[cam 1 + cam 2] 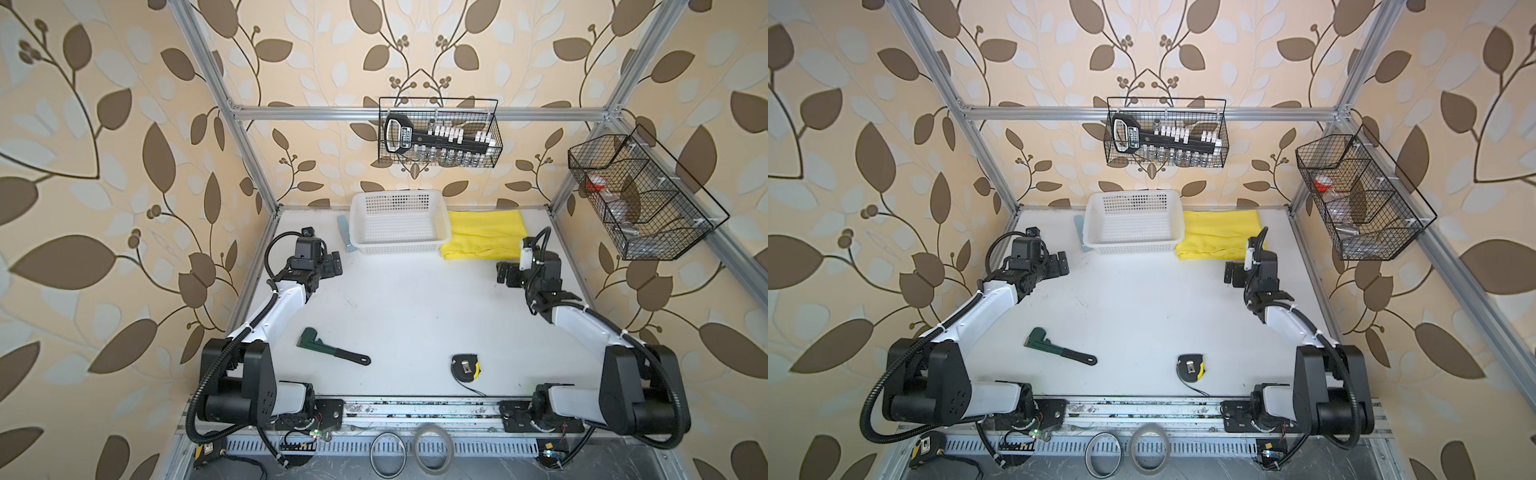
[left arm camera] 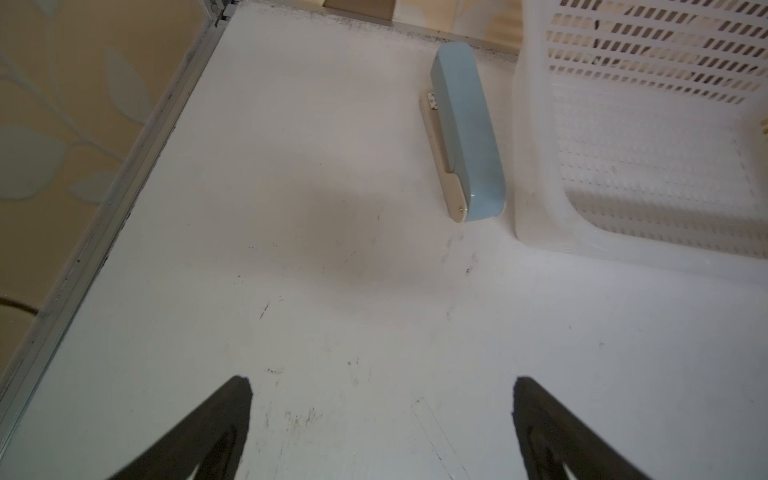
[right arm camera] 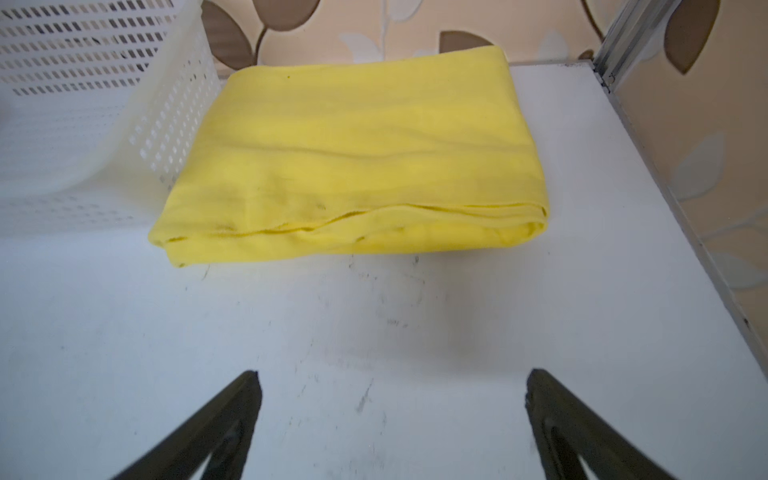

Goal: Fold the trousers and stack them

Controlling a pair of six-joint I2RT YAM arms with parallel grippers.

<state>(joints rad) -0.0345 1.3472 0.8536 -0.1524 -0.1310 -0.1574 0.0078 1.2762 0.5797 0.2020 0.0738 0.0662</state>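
On the white table (image 1: pixel 407 307), the basket (image 1: pixel 399 245) sits at upper centre in both top views. The trousers (image 1: pixel 484 232) lie folded flat against its right side, touching it. They look soft, light and floppy to me, so I would pinch through every layer at their lower, layered edge. My right gripper (image 3: pixel 392 374) hangs just below them in both top views, jaws spread and empty. The left gripper (image 2: pixel 382 380), at mid-left, is spread too.
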